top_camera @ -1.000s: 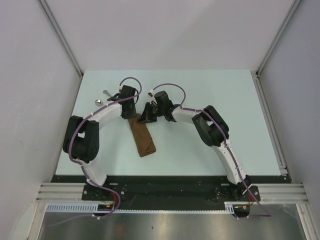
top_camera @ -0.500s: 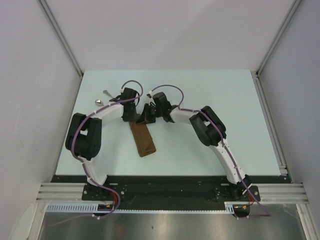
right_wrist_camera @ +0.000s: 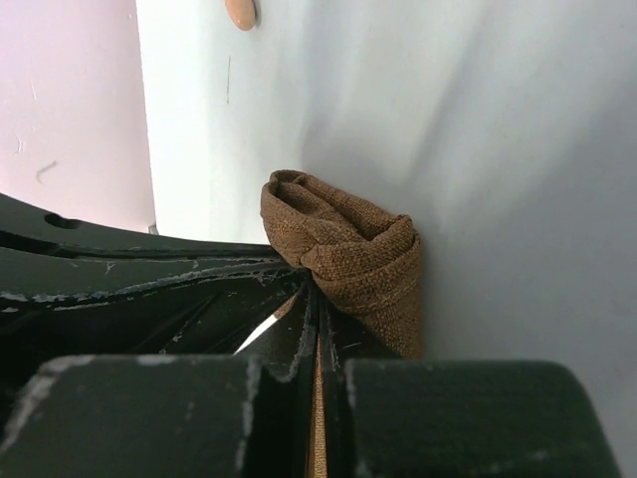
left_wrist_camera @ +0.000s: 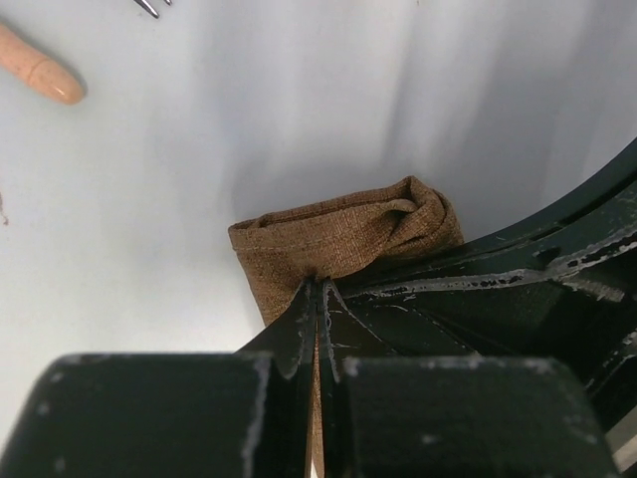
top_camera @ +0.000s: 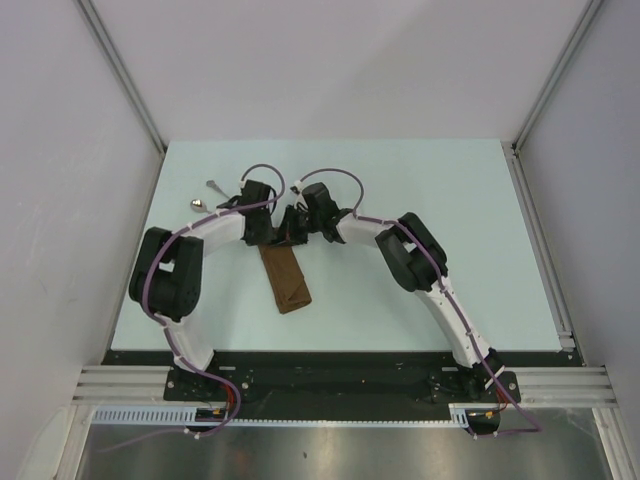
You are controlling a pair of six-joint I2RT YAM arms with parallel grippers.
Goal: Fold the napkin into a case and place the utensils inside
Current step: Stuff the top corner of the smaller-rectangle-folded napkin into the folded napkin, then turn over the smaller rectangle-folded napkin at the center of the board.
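The napkin lies as a narrow brown strip, a case, running from the table's middle toward the near edge. Its far end is bunched up. My left gripper is shut on that end from the left. My right gripper is shut on the same end from the right, close against the left one. The utensils lie outside the cloth at the far left: a silver fork and a spoon with a pale orange handle.
Grey walls stand on both sides and at the back of the pale table. Metal rails run along the right edge. Both arm bases sit at the near edge.
The left gripper has closed on the napkin's far end. Both wrists have drawn slightly closer together over that end. The right gripper stays shut.
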